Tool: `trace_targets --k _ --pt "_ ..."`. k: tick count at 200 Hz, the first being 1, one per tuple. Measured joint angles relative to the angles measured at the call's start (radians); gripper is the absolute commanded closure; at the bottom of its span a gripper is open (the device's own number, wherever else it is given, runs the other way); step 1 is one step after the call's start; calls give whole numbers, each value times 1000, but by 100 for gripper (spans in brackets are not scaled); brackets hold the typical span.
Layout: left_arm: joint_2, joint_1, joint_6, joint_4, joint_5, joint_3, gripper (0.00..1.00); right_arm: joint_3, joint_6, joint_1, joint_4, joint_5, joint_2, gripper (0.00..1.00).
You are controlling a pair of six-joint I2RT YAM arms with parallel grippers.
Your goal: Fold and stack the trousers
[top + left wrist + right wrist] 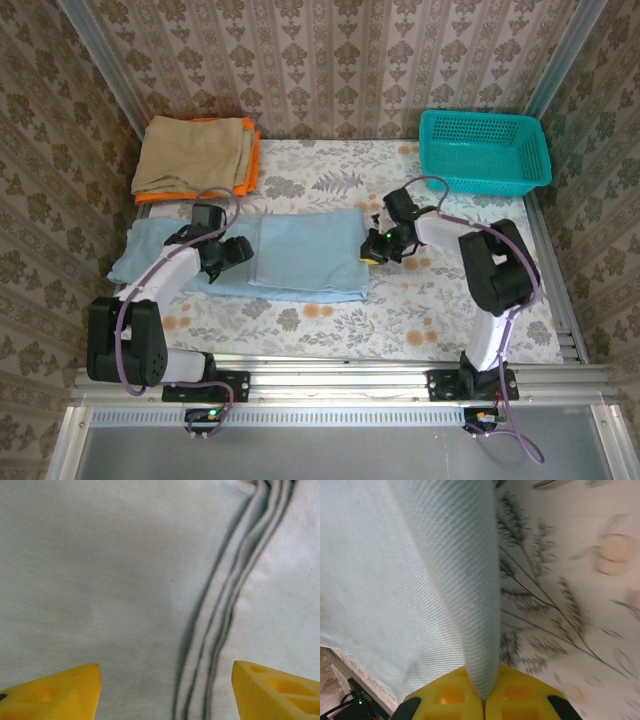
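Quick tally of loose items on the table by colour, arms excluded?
Light blue: 1, the trousers
Tan: 1, folded cloth
Orange: 1, folded cloth peeking out under the tan one
Teal: 1, basket
Total: 4

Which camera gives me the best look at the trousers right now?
Top external: the trousers show end to end there, partly folded on the table. Left wrist is a close-up of cloth and layered edges under the open left end effector. Right wrist: a fold pinched in the right end effector.
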Motion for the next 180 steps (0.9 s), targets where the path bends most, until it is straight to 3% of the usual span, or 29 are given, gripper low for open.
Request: trace_targets --k 53,76,100,130,180 --pt "-15 1 -1 -4 0 6 31 -94 -74 -292 -180 188 -188 100" --pt "-10 1 0 -7 0 31 31 -81 -95 -365 -263 283 -215 100" --pt "23 1 0 -4 0 77 31 -5 -121 -378 -341 353 -212 100" --pt "64 10 2 8 4 88 31 84 -137 -377 -362 351 -190 100" --pt "67 98 6 9 -22 79 27 124 -152 -372 -401 351 -157 100"
